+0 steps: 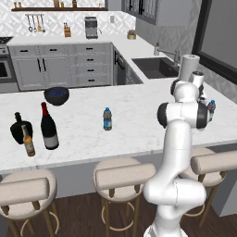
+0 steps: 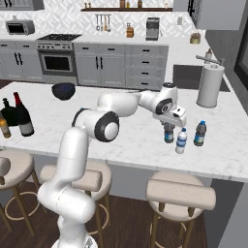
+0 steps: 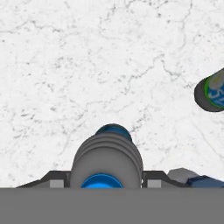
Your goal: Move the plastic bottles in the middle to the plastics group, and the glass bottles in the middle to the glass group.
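Three padded stools [image 1: 124, 175] stood closest to the cameras, tucked under the front edge of the white marbled counter [image 1: 139, 120]. With the paper towel roll [image 2: 210, 86] at the counter's right end as landmark, the plastics group [image 2: 190, 136] of small clear blue-capped bottles stood just in front of the roll, near the front edge. The gripper [image 2: 168, 130] hung straight down just left of that pair, its fingers pinching a third plastic bottle [image 2: 169, 134] that stood upright with its base at or just above the counter; I could not tell which. In the hand view that bottle's ribbed shoulder and blue cap [image 3: 102, 181] sat between the dark finger tips, with another bottle [image 3: 213, 93] seen from above to one side.

Well left of the roll, around mid-counter, a lone plastic bottle [image 1: 107, 119] stood upright by itself. Farther left still, at the counter's far left end, the tall wine bottle [image 1: 48, 127] with the red neck stood just beside the squat black bottle [image 1: 19, 128] and the slim brown beer bottle [image 1: 28, 141]. A dark bowl [image 1: 56, 95] sat behind them near the back edge.

The arm rose from the base, bent at the elbow [image 2: 105, 127] and reached rightward toward the roll, wrist turned down. Beyond lay the sink [image 1: 155, 67], grey cabinets [image 2: 125, 65], an oven [image 2: 57, 62] and a wall shelf [image 2: 127, 8].
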You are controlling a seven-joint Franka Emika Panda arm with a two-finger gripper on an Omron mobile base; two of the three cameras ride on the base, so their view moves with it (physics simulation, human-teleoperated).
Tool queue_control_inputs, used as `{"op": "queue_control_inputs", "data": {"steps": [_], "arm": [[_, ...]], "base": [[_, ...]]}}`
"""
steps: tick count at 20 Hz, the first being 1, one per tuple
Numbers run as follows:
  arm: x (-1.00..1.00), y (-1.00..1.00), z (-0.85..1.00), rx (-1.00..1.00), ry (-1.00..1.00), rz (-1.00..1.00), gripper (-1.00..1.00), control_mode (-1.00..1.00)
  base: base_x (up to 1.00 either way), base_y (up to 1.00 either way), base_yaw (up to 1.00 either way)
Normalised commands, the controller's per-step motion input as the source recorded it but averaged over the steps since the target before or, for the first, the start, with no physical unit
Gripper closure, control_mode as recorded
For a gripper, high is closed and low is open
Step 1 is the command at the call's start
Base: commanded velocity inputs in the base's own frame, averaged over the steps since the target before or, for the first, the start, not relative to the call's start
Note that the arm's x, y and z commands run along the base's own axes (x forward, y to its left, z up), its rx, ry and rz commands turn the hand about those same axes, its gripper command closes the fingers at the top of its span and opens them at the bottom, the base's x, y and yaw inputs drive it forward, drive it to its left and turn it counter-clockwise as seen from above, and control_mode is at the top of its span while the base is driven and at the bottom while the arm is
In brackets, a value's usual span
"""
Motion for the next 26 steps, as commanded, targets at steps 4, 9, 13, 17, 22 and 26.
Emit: {"op": "queue_control_inputs", "data": {"steps": [4, 9, 13, 17, 22, 26], "arm": [[0.01, 0.01, -0.39, 0.0, 0.05, -0.04, 1.0, -1.0], [0.08, -0.02, -0.31, 0.0, 0.07, -0.04, -1.0, -1.0], [0.08, -0.07, -0.05, 0.0, 0.0, 0.0, -1.0, -1.0], [-0.17, -0.01, 0.18, 0.08, 0.0, 0.0, -1.0, -1.0], [-0.37, 0.11, 0.25, 0.06, -0.09, 0.0, -1.0, -1.0], [-0.41, 0.55, 0.17, -0.02, -0.03, 0.0, -1.0, -1.0]], "base": [[0.0, 0.0, 0.0], [0.0, 0.0, 0.0], [0.0, 0.0, 0.0], [0.0, 0.0, 0.0], [0.0, 0.0, 0.0], [0.0, 0.0, 0.0]]}}
